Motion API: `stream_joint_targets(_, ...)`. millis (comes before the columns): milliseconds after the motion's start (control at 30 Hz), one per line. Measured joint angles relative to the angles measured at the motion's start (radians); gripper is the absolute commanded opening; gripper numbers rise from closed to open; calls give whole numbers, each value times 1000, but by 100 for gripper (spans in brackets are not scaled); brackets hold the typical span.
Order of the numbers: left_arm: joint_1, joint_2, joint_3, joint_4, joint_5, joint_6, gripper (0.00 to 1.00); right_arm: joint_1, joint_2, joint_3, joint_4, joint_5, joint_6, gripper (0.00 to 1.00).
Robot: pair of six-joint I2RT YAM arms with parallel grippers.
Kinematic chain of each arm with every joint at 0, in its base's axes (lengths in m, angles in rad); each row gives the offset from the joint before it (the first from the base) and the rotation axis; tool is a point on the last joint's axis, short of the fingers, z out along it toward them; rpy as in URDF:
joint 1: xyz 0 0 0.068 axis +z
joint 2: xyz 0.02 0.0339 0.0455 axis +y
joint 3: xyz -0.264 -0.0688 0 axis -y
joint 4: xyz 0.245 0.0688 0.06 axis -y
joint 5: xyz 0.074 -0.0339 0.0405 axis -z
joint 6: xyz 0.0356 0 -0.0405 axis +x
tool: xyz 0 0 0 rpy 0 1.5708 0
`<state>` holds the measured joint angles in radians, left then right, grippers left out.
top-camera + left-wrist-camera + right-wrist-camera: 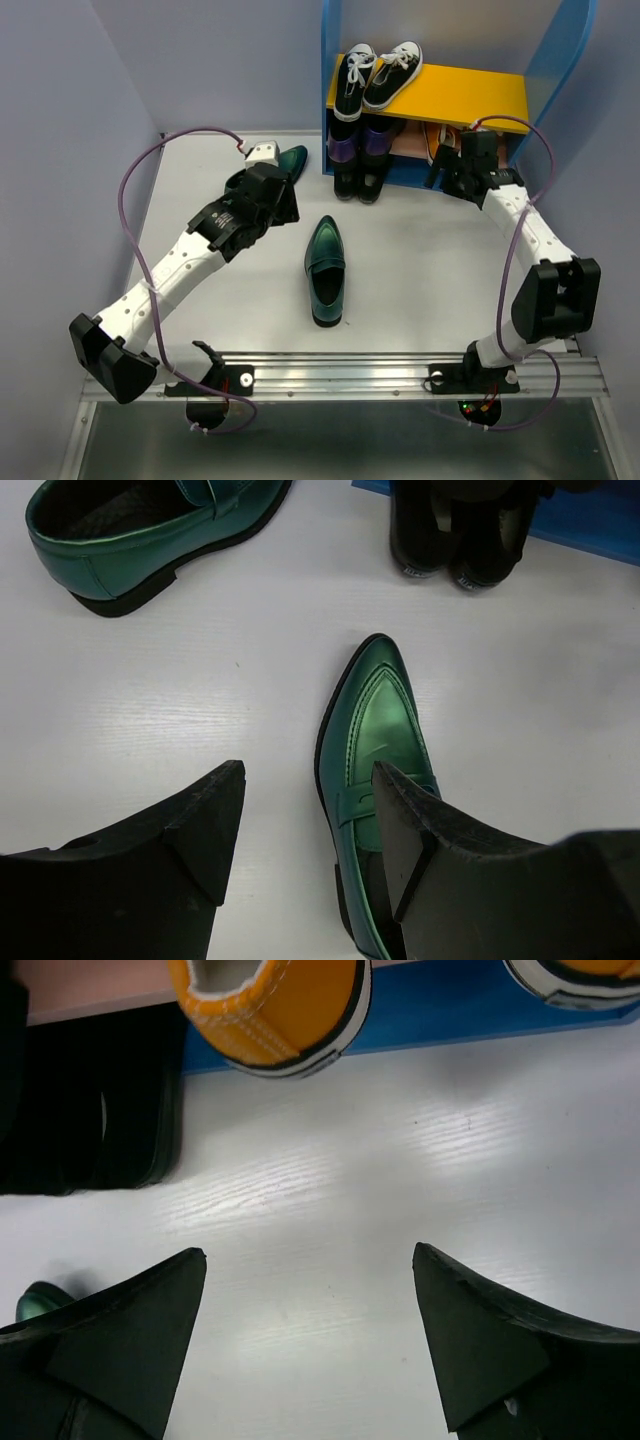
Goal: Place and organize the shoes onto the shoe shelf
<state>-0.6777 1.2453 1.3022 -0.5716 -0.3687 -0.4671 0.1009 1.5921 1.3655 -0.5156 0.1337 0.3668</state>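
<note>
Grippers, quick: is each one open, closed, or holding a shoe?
Left gripper: open, empty, by a green loafer.
Right gripper: open, empty, near an orange sneaker.

From above, the left arm (pixel 215 235) covers the middle of one green loafer (pixel 294 159). The right wrist view cuts off the orange sneaker (pixel 270 1005) at its top edge, and the dark shapes (pixel 90 1095) beside it are probably black shoes.

A shiny dark green pointed loafer (pixel 325 270) is lying upright mid-table, toe facing the blue-sided two-tier rack (pixel 565 45) with its yellow upper board (pixel 470 95); its mate (pixel 140 540) is sitting farther left. Black shoes (pixel 358 183) with purple bands are standing at the rack's lower left, and orange white-soled sneakers (pixel 270 1005) are resting on the lower tier, heels outward.
</note>
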Motion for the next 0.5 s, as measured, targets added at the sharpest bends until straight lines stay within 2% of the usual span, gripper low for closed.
stream_joint_targets(133, 18, 11, 0, 1, -1, 4, 66, 37, -102, -53, -23, -19, 2, 91)
stream_joint_targets(233, 60, 16, 0, 5, 5, 10, 66, 134, -169, -87, -42, -18, 19, 91)
stream_joint_targets(400, 166, 16, 0, 6, 26, 23, 66, 425, -213, -166, -58, -33, 94, 93)
stream_joint_targets(500, 224, 16, 0, 6, 41, 34, 66, 552, -212, -216, -72, -38, 154, 93)
